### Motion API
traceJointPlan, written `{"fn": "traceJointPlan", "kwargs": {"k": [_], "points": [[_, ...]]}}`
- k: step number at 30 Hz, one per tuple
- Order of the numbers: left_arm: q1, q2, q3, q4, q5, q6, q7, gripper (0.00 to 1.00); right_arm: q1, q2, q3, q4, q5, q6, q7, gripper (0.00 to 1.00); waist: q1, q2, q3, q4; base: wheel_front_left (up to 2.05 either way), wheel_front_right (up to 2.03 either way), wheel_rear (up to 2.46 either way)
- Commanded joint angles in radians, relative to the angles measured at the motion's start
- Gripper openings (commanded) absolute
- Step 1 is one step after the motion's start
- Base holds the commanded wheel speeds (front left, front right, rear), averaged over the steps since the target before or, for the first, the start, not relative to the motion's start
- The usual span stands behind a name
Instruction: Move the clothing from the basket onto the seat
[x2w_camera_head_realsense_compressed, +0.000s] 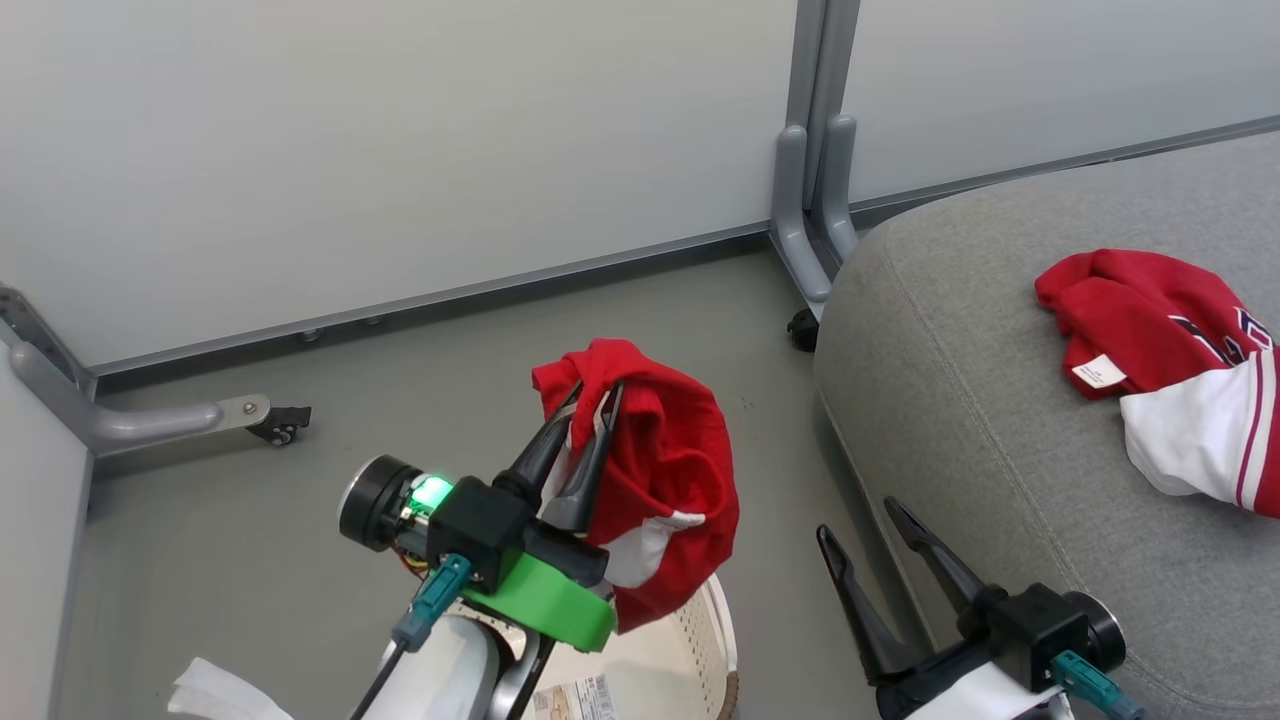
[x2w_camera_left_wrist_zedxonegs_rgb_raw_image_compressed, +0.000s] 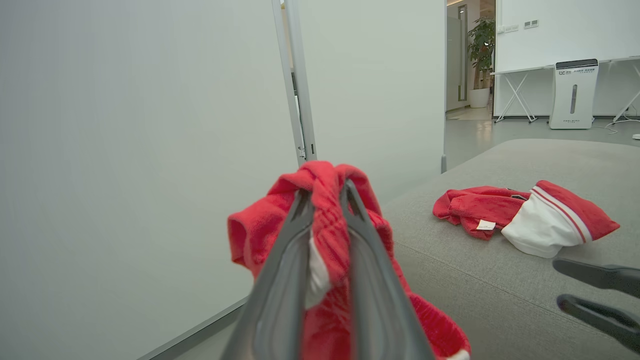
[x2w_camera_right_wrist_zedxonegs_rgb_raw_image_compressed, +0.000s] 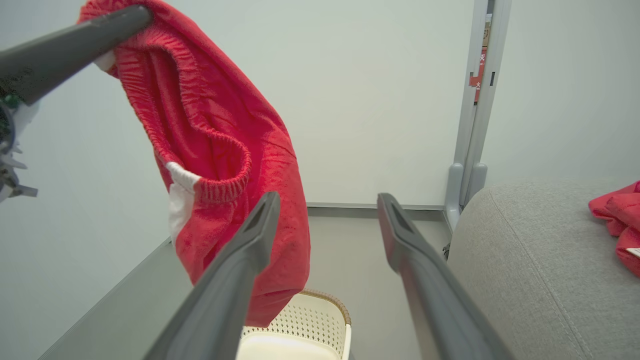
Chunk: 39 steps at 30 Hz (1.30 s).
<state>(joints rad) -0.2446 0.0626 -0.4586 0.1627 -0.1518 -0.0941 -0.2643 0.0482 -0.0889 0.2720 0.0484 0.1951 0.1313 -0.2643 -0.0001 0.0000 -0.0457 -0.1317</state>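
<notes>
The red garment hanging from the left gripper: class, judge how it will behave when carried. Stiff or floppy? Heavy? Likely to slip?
Probably floppy: the red garment folds and droops below the left gripper. Likely light: it hangs from one pinched bunch of cloth. It may swing or snag, since its hem dangles near the basket.

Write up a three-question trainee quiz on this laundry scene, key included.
1. True or false: the left claw is shut on a red garment.
2. The right claw is: A open and empty; B shut on cloth; C shut on nothing.
3. Fill in: the tagged garment lies on the ____.
Key: 1 true; 2 A; 3 seat.
</notes>
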Motion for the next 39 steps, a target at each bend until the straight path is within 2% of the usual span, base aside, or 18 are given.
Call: {"fn": "traceJointPlan", "kwargs": {"k": [1, 7, 21, 34, 35, 36, 37, 38, 39], "points": [[0.009, 0.003, -0.01, -0.01, 0.01, -0.006, 0.0, 0.0, -0.016, -0.004, 0.012, -0.006, -0.009, -0.001, 0.0, 1.0, 0.0001, 0.0, 0.003, 0.001, 0.0, 0.0, 0.0], [-0.012, -0.002, -0.058, -0.045, 0.0, -0.019, 0.0, 0.0, -0.045, -0.005, 0.048, -0.019, -0.012, -0.001, 0.0, 1.0, 0.0001, 0.0, 0.011, 0.005, 0.0, 0.0, 0.0], [-0.041, -0.008, -0.201, -0.116, -0.031, -0.03, 0.013, 0.0, -0.064, -0.004, 0.05, 0.0, 0.013, -0.001, 0.0, 1.0, 0.0001, 0.0, 0.019, -0.002, 0.0, 0.0, 0.0], [-0.055, -0.004, -0.269, -0.147, -0.052, -0.034, 0.041, 0.0, -0.056, 0.009, 0.005, 0.049, -0.032, -0.001, 0.0, 1.0, 0.0001, 0.0, 0.027, -0.007, 0.0, 0.0, 0.0], [-0.056, -0.003, -0.27, -0.147, -0.054, -0.034, 0.041, 0.0, -0.057, 0.007, 0.015, 0.056, -0.03, -0.001, 0.0, 0.89, 0.0001, 0.0, 0.028, -0.007, 0.0, 0.0, 0.0], [-0.057, -0.003, -0.271, -0.146, -0.056, -0.034, 0.041, 0.0, -0.058, 0.004, 0.022, 0.061, -0.029, -0.001, 0.0, 0.44, 0.0001, 0.0, 0.028, -0.007, 0.0, 0.0, 0.0], [-0.057, -0.002, -0.272, -0.145, -0.057, -0.034, 0.04, 0.0, -0.059, 0.001, 0.031, 0.067, -0.028, -0.001, 0.0, 0.14, 0.0001, 0.0, 0.028, -0.006, 0.0, 0.0, 0.0], [-0.058, -0.001, -0.273, -0.143, -0.059, -0.034, 0.04, 0.0, -0.059, -0.005, 0.04, 0.075, -0.022, -0.001, 0.0, 0.0, 0.0001, 0.0, 0.029, -0.006, 0.0, 0.0, 0.0], [-0.059, 0.0, -0.273, -0.142, -0.061, -0.034, 0.039, 0.0, -0.062, -0.007, 0.042, 0.077, -0.02, -0.001, 0.0, 0.0, 0.0001, 0.0, 0.029, -0.005, 0.0, 0.0, 0.0]]}}
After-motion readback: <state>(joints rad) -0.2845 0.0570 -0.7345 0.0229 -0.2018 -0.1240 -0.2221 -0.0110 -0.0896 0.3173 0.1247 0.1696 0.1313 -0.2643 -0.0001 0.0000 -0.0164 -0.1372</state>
